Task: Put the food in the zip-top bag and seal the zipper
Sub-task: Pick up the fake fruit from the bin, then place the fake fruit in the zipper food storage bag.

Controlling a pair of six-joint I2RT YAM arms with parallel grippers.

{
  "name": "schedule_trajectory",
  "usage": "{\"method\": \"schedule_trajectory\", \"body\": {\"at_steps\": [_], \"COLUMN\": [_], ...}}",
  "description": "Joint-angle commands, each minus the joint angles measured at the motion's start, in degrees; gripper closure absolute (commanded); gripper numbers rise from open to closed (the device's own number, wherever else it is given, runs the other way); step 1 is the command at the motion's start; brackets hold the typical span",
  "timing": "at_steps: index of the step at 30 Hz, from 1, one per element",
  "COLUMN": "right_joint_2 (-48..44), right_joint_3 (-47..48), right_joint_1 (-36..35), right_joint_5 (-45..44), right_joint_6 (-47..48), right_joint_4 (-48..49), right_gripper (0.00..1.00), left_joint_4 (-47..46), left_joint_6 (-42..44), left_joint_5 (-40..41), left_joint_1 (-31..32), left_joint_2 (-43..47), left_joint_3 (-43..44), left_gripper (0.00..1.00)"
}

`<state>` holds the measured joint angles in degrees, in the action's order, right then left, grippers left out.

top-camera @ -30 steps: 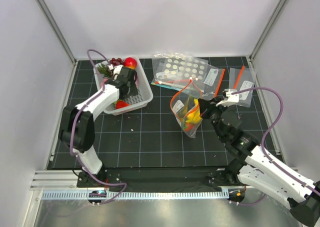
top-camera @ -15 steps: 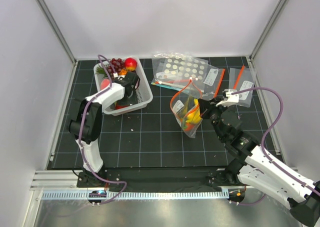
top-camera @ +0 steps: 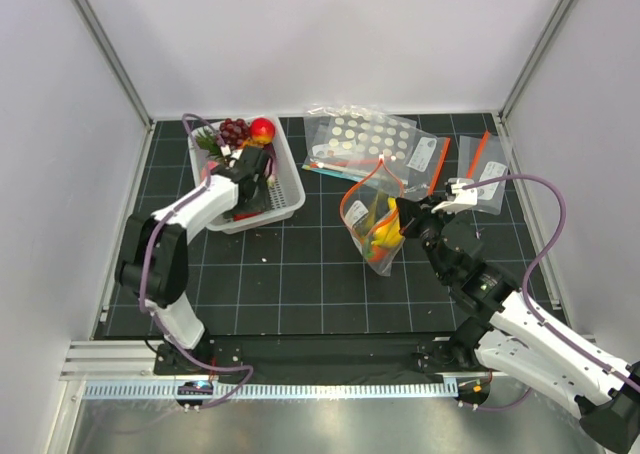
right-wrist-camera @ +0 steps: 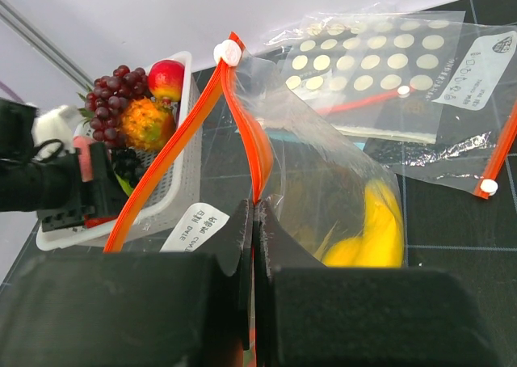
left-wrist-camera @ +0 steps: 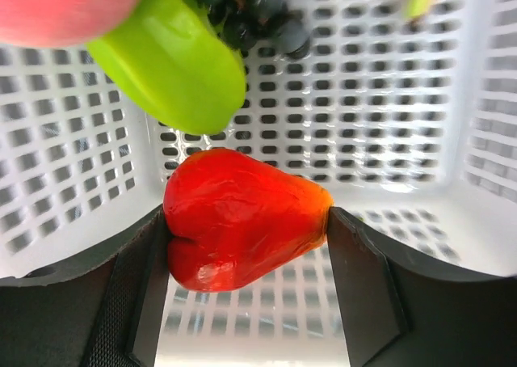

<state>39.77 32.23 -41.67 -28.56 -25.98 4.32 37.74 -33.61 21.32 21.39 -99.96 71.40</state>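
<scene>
The clear zip-top bag (top-camera: 372,219) stands open at mid-table with a yellow banana (top-camera: 385,232) inside. My right gripper (top-camera: 405,217) is shut on the bag's mouth edge, pinching the orange-red zipper (right-wrist-camera: 246,124) between its fingertips (right-wrist-camera: 242,221). The banana (right-wrist-camera: 376,229) shows through the plastic. My left gripper (top-camera: 248,186) is down inside the white basket (top-camera: 290,189). In the left wrist view it (left-wrist-camera: 246,238) is shut on a small red piece (left-wrist-camera: 242,217), both pads touching its sides. A green piece (left-wrist-camera: 174,60) and a pink peach (left-wrist-camera: 65,7) lie just behind.
The basket also holds dark grapes (top-camera: 233,131), a red-yellow apple (top-camera: 262,128) and an orange fruit (right-wrist-camera: 149,124). A dotted clear bag (top-camera: 365,139) and small labelled bags (top-camera: 480,174) lie at the back right. Side walls enclose the black gridded mat (top-camera: 300,274).
My left arm has shifted inside the basket, swinging its elbow in and back out, with the gripper staying low over the red piece. The right arm and the bag have not moved.
</scene>
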Motion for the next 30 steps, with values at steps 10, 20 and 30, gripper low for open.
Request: {"method": "schedule_trajectory", "body": {"at_steps": [10, 20, 30], "right_joint_2": [0.31, 9.18, 10.33], "right_joint_3": [0.20, 3.89, 3.90], "right_joint_1": [-0.17, -0.25, -0.25], "right_joint_5": [0.68, 14.13, 17.92], "right_joint_6": [0.75, 2.16, 2.07], "right_joint_4": [3.07, 5.00, 6.67], "right_gripper": [0.99, 0.99, 0.99], "left_joint_4": [-16.62, -29.99, -37.21], "left_joint_6": [-0.23, -0.06, 4.59], "left_joint_5": [-5.75, -20.59, -27.48], "left_joint_1": [3.31, 8.75, 17.98], "left_joint_2": [24.17, 36.41, 33.09], "left_joint_3": [-10.13, -17.17, -16.03], "left_gripper": [0.49, 0.48, 0.50]}}
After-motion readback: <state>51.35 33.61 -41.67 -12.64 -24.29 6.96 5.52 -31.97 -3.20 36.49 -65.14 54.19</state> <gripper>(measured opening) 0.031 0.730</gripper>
